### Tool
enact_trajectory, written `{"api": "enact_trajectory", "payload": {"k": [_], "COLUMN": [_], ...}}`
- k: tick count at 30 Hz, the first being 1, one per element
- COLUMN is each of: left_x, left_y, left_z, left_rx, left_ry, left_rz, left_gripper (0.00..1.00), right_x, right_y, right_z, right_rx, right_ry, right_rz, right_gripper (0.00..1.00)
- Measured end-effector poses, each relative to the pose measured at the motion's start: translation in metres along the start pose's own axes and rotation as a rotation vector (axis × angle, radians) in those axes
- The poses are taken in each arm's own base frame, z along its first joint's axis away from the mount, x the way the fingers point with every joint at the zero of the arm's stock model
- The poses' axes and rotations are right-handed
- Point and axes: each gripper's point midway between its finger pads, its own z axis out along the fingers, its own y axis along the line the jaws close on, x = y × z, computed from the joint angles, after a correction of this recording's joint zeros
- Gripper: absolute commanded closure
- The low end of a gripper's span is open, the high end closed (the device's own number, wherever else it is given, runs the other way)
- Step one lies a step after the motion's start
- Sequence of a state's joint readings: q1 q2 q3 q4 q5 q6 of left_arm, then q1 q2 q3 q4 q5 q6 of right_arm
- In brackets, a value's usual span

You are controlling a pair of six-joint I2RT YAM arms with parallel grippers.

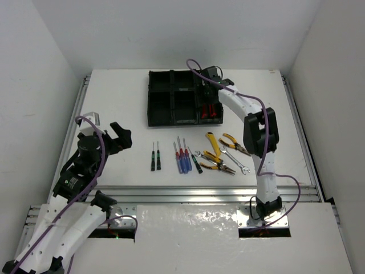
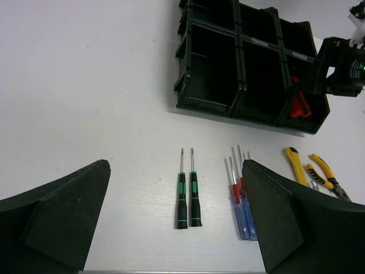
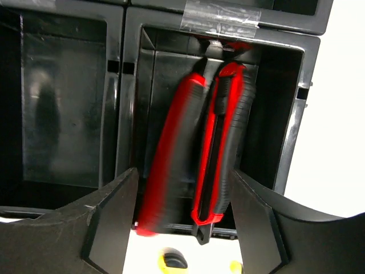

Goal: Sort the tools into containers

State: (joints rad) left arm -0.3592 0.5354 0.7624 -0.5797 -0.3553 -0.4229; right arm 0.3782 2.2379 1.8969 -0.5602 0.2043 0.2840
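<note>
Red-handled cutters [image 3: 194, 160] lie in the right-hand compartment of the near row of the black organiser tray [image 1: 172, 91], handles pointing towards the arms. In the right wrist view one handle is blurred while the fingers are sharp.

Right pincer [image 3: 182, 177]: released. It hangs over that compartment with its fingers [image 3: 108, 222] spread on either side of the cutters' handles. Contact with the handles cannot be confirmed.

The tray sits at the far middle of the white worktop [image 1: 114, 103].

The other tools lie in a loose row on the worktop between the tray and the arm bases:
- Two black-green screwdrivers [image 2: 188, 197] lie side by side at the left end of the row, tips towards the tray.
- The blue and red screwdrivers [image 1: 182, 157] are bunched to their right.
- One more small dark screwdriver [image 1: 197, 164] lies just beside that bunch.
- The yellow-handled pliers [image 1: 219, 157] and silver wrenches [image 1: 239, 165] overlap at the right end.

Left pincer [image 2: 175, 165]: released, jaws fully parted and holding nothing. It is above the worktop, left of the tool row and well apart from the tray.
</note>
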Motion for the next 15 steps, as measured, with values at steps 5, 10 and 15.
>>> {"api": "enact_trajectory", "payload": {"k": [5,10,15], "left_x": [0.002,0.002,0.002], "left_y": [0.000,0.000,0.001], "left_z": [0.001,0.002,0.003], "left_rx": [-0.003,-0.005,-0.012], "left_ry": [0.007,0.010,0.010], "left_rz": [0.003,0.004,0.005], "left_gripper": [0.00,0.00,0.00], "right_x": [-0.002,0.000,0.026], "right_y": [0.000,0.007,0.044], "right_z": [-0.003,-0.031,-0.105], "right_rx": [-0.008,-0.049,-0.120], "right_ry": [-0.001,-0.007,-0.053], "right_rz": [0.006,0.004,-0.054], "right_gripper": [0.33,0.33,0.53]}}
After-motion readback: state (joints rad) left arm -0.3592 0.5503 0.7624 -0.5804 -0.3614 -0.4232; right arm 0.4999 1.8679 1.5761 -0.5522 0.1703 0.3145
